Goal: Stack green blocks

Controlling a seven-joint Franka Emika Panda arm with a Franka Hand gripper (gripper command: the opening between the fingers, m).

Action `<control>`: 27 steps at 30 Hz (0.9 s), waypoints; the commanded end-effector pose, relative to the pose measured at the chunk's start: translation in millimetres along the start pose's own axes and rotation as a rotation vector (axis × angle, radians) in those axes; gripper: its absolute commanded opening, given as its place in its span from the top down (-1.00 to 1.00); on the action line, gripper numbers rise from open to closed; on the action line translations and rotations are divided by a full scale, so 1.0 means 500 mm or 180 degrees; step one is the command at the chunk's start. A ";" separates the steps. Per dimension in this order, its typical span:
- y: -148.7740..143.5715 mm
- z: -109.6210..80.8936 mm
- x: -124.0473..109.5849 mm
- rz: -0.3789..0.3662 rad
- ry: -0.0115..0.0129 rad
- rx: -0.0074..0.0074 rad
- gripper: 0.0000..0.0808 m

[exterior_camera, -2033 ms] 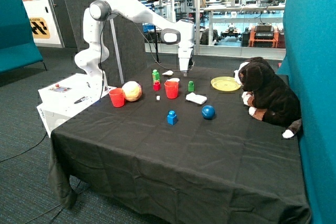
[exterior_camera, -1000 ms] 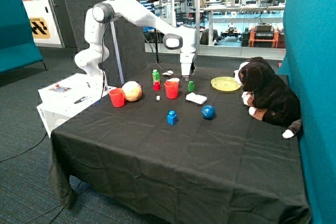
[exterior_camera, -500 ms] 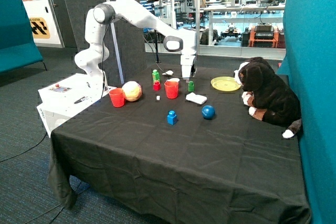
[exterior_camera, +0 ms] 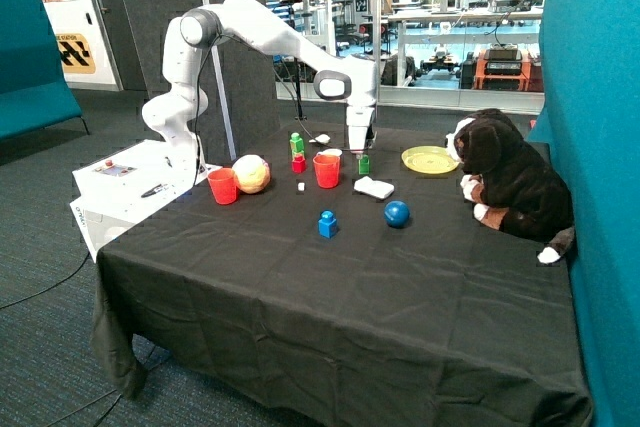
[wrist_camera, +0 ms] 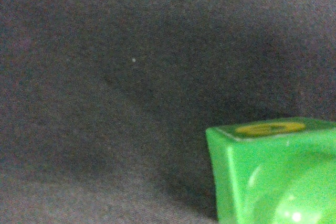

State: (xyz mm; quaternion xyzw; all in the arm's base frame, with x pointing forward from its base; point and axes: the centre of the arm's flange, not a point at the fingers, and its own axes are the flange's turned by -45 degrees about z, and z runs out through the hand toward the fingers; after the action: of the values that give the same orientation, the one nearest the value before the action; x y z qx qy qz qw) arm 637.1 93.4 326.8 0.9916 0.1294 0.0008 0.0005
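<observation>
Gripper (exterior_camera: 360, 150) hangs right above a lone green block (exterior_camera: 364, 164) on the bench (exterior_camera: 400, 287), can't tell if it's spread or closed from either view. Wrist view shows that green block (wrist_camera: 273, 171) up close against the black cloth. Just beside it sits a red cup (exterior_camera: 327, 170). Past the cup, green blocks are stacked behind a small red block (exterior_camera: 298, 163). Nearer the front edge: blue block (exterior_camera: 327, 224), blue ball (exterior_camera: 397, 213).

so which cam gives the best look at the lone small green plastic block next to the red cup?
Wrist view: the lone green plastic block fills a corner close up, though cropped. Outside view shows it tiny but whole, standing between the red cup and the white object, gripper just above.
</observation>
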 end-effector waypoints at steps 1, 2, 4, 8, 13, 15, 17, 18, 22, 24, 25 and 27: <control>-0.012 0.003 0.004 -0.0032 -0.00047 0.00037 0.28; -0.015 0.003 0.004 -0.0038 -0.00047 0.00037 0.27; -0.017 0.003 0.004 -0.0041 -0.00047 0.00037 0.26; -0.020 0.002 0.003 -0.0046 -0.00047 0.00037 0.25; -0.015 0.001 0.002 -0.0030 -0.00047 0.00037 0.19; -0.012 0.000 0.000 -0.0019 -0.00047 0.00037 -0.03; -0.009 0.000 -0.001 -0.0014 -0.00047 0.00037 -0.16; -0.007 0.000 -0.001 -0.0011 -0.00047 0.00037 -0.22; -0.003 -0.001 -0.002 -0.0005 -0.00047 0.00037 -0.38; -0.003 -0.002 -0.003 -0.0008 -0.00047 0.00037 -0.41; -0.003 -0.002 -0.003 -0.0008 -0.00047 0.00037 -0.40; -0.003 -0.002 -0.003 -0.0010 -0.00047 0.00037 -0.38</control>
State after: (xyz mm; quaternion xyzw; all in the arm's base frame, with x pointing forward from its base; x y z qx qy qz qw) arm 637.3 97.3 325.8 0.9912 0.1322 0.0001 0.0005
